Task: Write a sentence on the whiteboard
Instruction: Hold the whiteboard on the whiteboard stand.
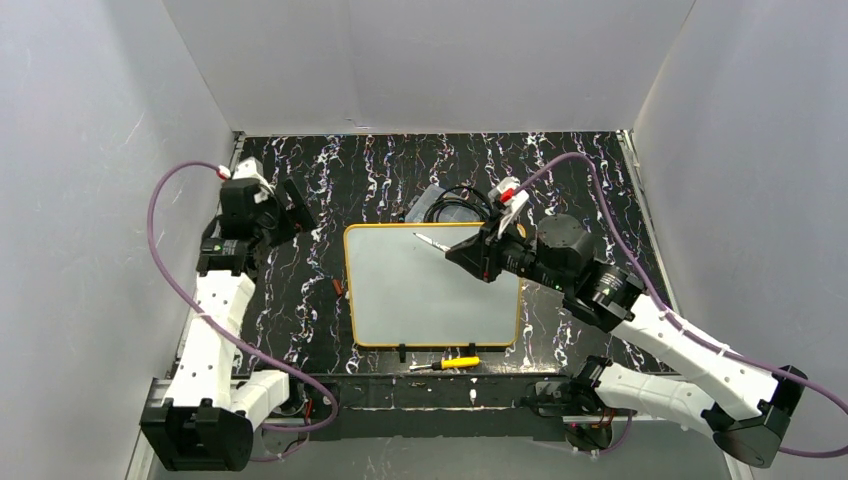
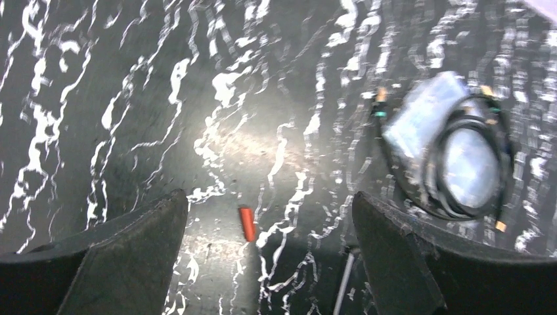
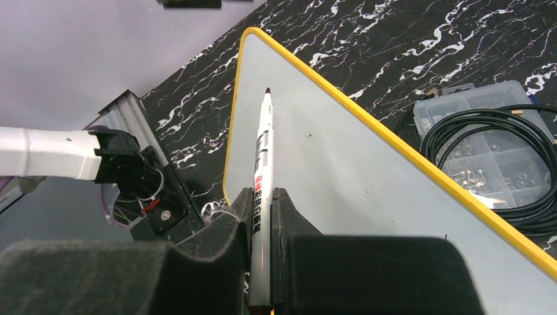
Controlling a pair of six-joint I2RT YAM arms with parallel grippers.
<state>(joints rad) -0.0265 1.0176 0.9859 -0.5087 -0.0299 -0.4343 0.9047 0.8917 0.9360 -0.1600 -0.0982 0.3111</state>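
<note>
The whiteboard (image 1: 430,300) lies flat in the middle of the table, white with a yellow-orange rim, and also shows in the right wrist view (image 3: 341,170). No sentence shows on it; its surface looks blank. My right gripper (image 1: 478,252) (image 3: 262,197) is shut on a white marker (image 1: 432,241) (image 3: 263,157), uncapped, with its dark tip over the board's far part near the top edge. I cannot tell whether the tip touches. My left gripper (image 1: 296,203) (image 2: 269,203) is open and empty over the table, left of the board.
A small red marker cap (image 1: 338,287) (image 2: 247,223) lies on the table left of the board. A clear parts box with a black cable coiled on it (image 1: 445,205) (image 3: 486,151) (image 2: 453,151) sits behind the board. A yellow-handled screwdriver (image 1: 450,363) lies at the near edge.
</note>
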